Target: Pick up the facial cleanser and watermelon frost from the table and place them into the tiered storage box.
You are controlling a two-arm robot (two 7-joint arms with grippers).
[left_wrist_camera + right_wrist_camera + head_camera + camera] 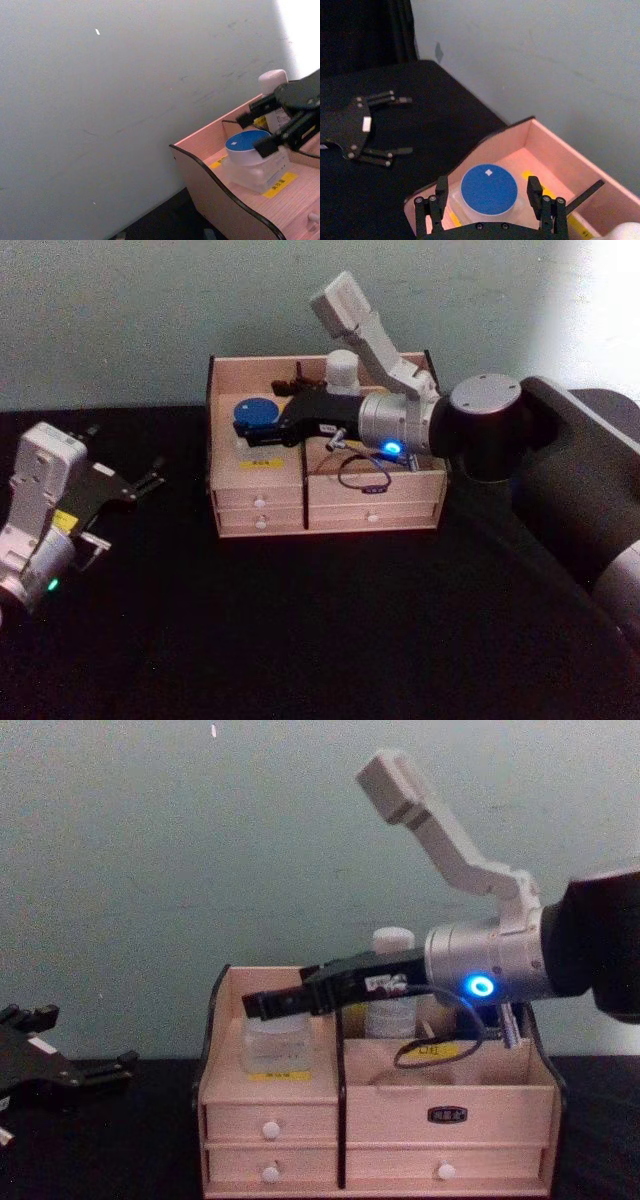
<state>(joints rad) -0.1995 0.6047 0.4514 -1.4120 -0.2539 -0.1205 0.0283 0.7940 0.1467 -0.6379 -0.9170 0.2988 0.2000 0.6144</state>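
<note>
The watermelon frost (258, 410), a squat clear jar with a blue lid (488, 189), stands in the front left compartment of the tiered storage box (370, 512). My right gripper (243, 428) reaches over the box from the right and is open, one finger (441, 189) on each side of the lid with a gap to it. The facial cleanser (342, 370), a white bottle (392, 948), stands upright in a rear compartment behind the arm. Out over the black table to the left of the box, my left gripper (130, 490) hovers open and holds nothing.
The box (450, 1095) stands against the pale wall, its drawers with white knobs (270, 1129) facing me. A thin black cable (360, 478) loops from the right arm over the right compartment. Black table (330, 630) stretches in front of the box.
</note>
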